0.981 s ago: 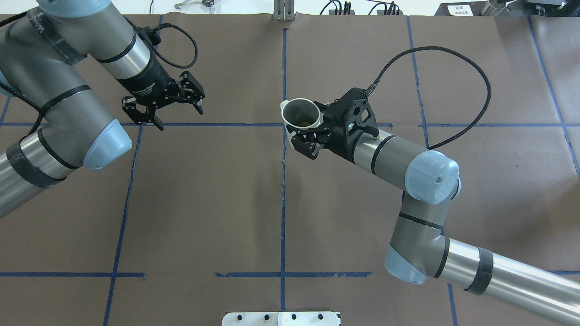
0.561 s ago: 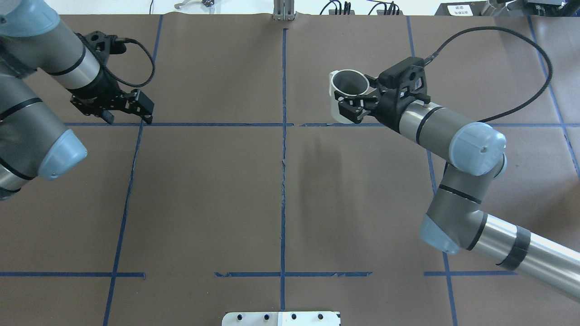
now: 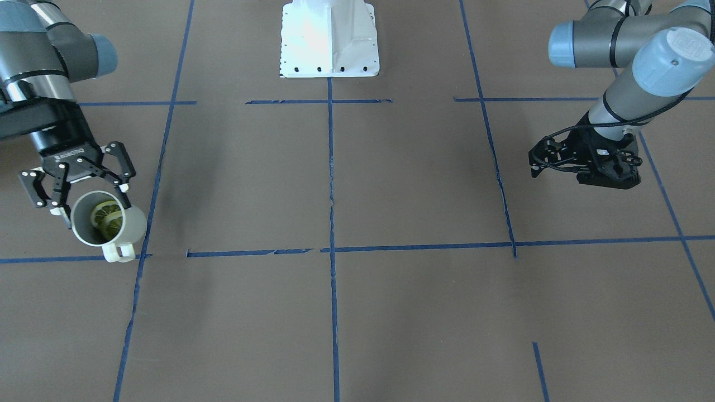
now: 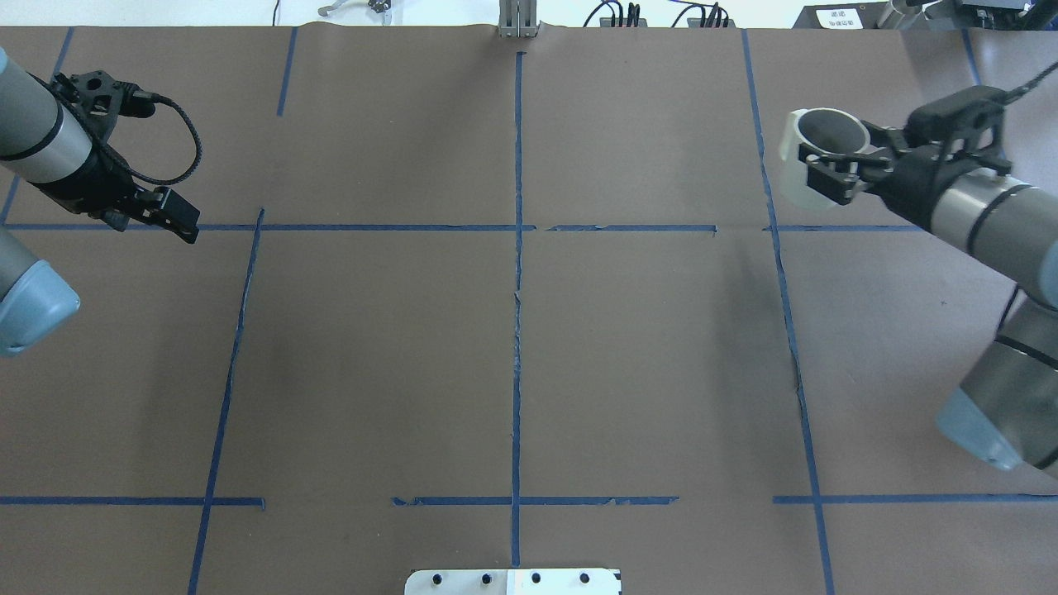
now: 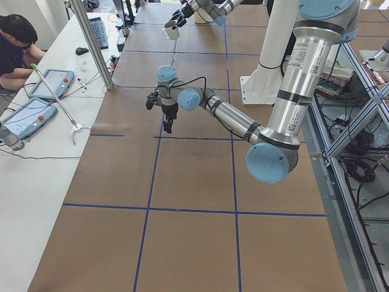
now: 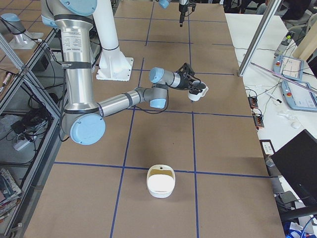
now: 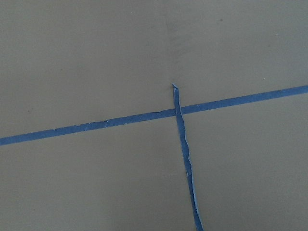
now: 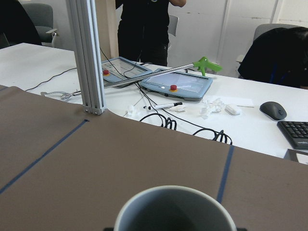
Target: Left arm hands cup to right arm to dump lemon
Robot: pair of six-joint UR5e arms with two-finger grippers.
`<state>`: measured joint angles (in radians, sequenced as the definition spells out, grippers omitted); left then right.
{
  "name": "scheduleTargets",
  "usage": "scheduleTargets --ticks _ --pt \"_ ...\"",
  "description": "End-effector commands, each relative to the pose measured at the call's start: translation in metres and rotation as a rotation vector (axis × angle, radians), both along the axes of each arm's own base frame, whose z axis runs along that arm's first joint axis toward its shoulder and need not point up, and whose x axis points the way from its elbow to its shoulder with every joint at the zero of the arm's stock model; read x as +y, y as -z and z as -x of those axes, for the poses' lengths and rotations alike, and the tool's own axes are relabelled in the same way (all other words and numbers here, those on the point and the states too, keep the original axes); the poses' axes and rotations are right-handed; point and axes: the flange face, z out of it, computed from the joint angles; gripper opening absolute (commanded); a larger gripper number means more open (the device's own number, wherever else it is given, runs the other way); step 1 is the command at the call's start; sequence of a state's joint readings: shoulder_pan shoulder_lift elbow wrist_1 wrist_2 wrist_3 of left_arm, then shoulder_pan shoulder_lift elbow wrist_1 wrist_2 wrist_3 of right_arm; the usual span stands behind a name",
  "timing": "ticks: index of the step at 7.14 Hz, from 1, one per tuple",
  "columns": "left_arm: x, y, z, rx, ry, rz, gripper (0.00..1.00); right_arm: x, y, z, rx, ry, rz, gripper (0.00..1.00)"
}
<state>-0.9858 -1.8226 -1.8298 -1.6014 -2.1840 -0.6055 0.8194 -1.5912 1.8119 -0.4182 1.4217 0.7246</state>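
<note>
The cream-white cup (image 3: 120, 226) is held above the table by my right gripper (image 3: 89, 204), which is shut on its wall near the rim. The cup is tilted, its mouth towards the far table edge and its handle (image 3: 117, 254) low. The lemon slices (image 3: 109, 219) lie inside it. In the overhead view the cup (image 4: 798, 178) and right gripper (image 4: 839, 169) are at the far right. The right wrist view shows the cup's rim (image 8: 175, 202). My left gripper (image 4: 153, 219) is open and empty, pointing down over the far left of the table (image 3: 581, 164).
A white bowl-like container (image 6: 161, 181) stands on the table near its right end. The white robot base plate (image 3: 329, 39) is at the near edge. Blue tape lines (image 4: 517, 289) cross the brown table cover. An aluminium post (image 8: 91, 57) and operators' tablets (image 8: 183, 86) lie beyond the far edge.
My right arm has carried the cup from the table's middle to the far right, and its mouth now faces further away. My left arm has drawn back to the left, empty.
</note>
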Motion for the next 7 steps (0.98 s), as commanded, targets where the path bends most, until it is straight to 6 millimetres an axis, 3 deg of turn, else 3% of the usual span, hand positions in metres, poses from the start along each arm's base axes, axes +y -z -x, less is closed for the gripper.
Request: scheduleTargets --ticks 1,3,5,7 --pt "-0.001 -0.001 -0.002 -0.002 0.0 0.004 1.0 0.056 -0.052 -0.103 0.002 -0.059 0.05 0.01" --pt "-0.002 0.0 -0.004 0.0 -0.001 0.005 1.0 0.113 -0.116 -0.156 -0.11 -0.066 0.073 0.01" --pt "-0.003 0.001 -0.005 0.001 -0.001 0.004 1.0 0.145 -0.214 -0.195 -0.174 -0.104 0.046 0.01" --pt "-0.003 0.002 -0.005 0.001 0.0 0.005 1.0 0.18 -0.26 -0.237 -0.387 -0.126 0.132 0.01"
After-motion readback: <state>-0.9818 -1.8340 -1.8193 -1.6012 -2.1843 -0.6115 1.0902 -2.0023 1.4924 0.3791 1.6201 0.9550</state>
